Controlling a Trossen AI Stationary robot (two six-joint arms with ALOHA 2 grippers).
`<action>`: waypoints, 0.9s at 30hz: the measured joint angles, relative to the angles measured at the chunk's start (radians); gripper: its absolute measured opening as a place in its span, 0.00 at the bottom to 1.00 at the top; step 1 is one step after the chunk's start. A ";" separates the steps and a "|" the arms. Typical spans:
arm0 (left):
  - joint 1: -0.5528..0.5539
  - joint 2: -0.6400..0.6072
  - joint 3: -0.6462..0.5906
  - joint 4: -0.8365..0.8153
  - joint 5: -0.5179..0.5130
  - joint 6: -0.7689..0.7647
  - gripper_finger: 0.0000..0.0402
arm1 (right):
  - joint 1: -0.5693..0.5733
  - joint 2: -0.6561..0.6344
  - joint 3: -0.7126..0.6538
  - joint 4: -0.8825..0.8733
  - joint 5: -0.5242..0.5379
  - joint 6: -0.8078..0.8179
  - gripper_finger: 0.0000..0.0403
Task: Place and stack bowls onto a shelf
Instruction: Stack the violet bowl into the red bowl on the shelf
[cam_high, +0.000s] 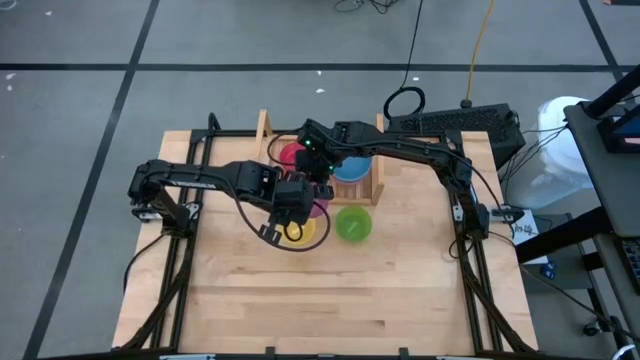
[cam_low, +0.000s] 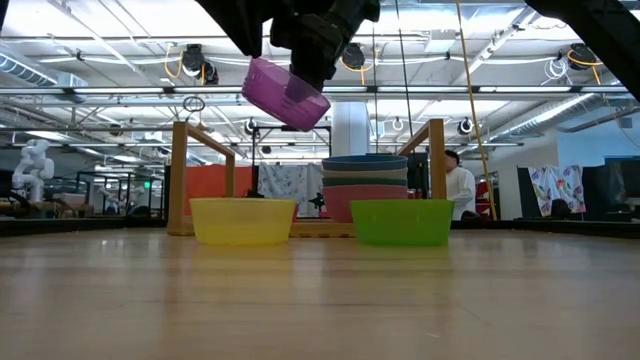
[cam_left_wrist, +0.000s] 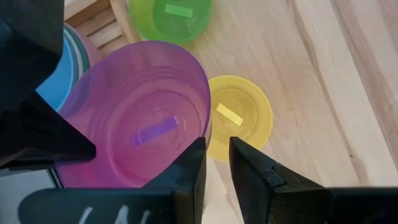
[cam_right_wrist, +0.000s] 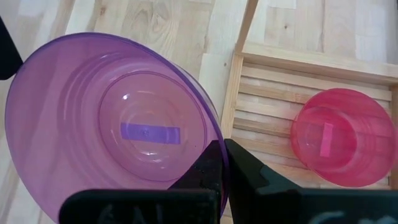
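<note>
The right claw (cam_right_wrist: 222, 163) is pinched on the rim of the purple bowl (cam_right_wrist: 118, 134), held high and tilted at upper centre of the low view. The left claw (cam_left_wrist: 216, 165) is spread, its fingers apart just beside that rim, so the bowl seems handed over. In the high view the shelf (cam_high: 377, 185) sits at centre, with the pink bowl (cam_right_wrist: 345, 138) on its left half and a stack topped by a blue bowl (cam_high: 351, 168) on its right half. The yellow bowl (cam_low: 242, 220) and green bowl (cam_low: 402, 222) wait on the table (cam_high: 400, 290) in front. The left claw should be drawn clear first, then the purple bowl levelled over the pink one and lowered squarely before release.
</note>
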 joint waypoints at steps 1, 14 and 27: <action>0.000 0.000 0.000 0.000 0.000 0.000 0.20 | 0.000 0.000 0.000 0.000 -0.002 -0.003 0.00; -0.022 -0.005 0.000 0.008 -0.014 0.090 0.20 | 0.014 -0.001 -0.100 0.018 -0.118 -0.104 0.00; -0.016 0.003 0.001 0.011 0.077 0.172 0.20 | 0.023 0.000 -0.108 0.086 -0.144 -0.142 0.00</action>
